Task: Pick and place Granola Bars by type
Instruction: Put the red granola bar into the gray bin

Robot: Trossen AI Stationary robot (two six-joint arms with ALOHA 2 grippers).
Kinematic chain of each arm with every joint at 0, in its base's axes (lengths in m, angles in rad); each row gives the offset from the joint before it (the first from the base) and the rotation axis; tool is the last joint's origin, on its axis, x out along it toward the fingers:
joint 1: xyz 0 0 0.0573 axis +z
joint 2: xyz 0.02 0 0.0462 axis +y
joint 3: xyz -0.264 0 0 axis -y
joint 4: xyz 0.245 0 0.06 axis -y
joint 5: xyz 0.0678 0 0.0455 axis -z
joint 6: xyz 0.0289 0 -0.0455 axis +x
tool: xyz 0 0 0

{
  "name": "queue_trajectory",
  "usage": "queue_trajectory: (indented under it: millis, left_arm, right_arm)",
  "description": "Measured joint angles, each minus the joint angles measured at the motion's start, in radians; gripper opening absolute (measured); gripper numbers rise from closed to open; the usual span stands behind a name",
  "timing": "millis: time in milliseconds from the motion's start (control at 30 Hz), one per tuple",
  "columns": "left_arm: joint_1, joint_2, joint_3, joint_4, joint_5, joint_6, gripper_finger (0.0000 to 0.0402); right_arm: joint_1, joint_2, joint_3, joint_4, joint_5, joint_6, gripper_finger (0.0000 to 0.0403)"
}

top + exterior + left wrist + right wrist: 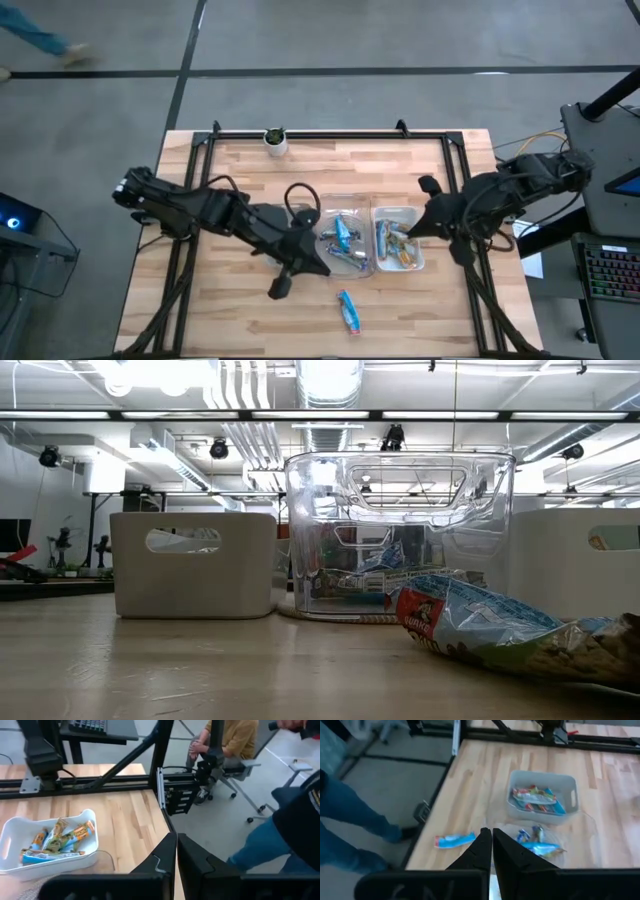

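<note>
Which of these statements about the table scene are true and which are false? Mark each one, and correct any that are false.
1. One blue-wrapped bar lies loose on the table, outside the trays. True.
2. The clear tray is empty. False: it holds several bars, mostly blue.
3. The left gripper carries a bar. False: its fingers are shut with nothing between them.
4. The white tray holds a mix of orange, green and blue wrappers. True.
5. The small plant pot stands at the far edge of the table, away from the trays. True.
6. The right gripper has its fingers wide open. False: they are shut together, holding nothing.
</note>
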Motion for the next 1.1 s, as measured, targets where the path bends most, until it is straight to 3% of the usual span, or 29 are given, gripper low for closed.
queue_trajectory:
  millis: [267,433,633,833,1100]
  left_arm:
    - [-0.052,0.057,0.0,0.055,0.0,0.096,0.0]
    - [-0.067,0.113,-0.001,0.133,0.001,0.204,0.0]
    - [-0.064,0.147,-0.001,0.179,0.0,0.213,0.0]
    - [-0.065,0.16,0.012,0.143,0.088,0.254,0.0]
    - [-0.038,0.169,0.088,0.041,0.091,0.355,0.0]
  right_arm:
    - [0.0,-0.049,-0.113,0.149,-0.003,0.091,0.0008]
    - [0.0,-0.033,-0.122,0.158,0.009,0.125,0.0008]
    - [-0.001,-0.016,-0.122,0.161,0.026,0.147,0.0008]
    - [-0.001,-0.019,-0.121,0.161,0.031,0.147,0.0008]
    - [-0.001,-0.039,-0.11,0.163,0.059,0.194,0.0008]
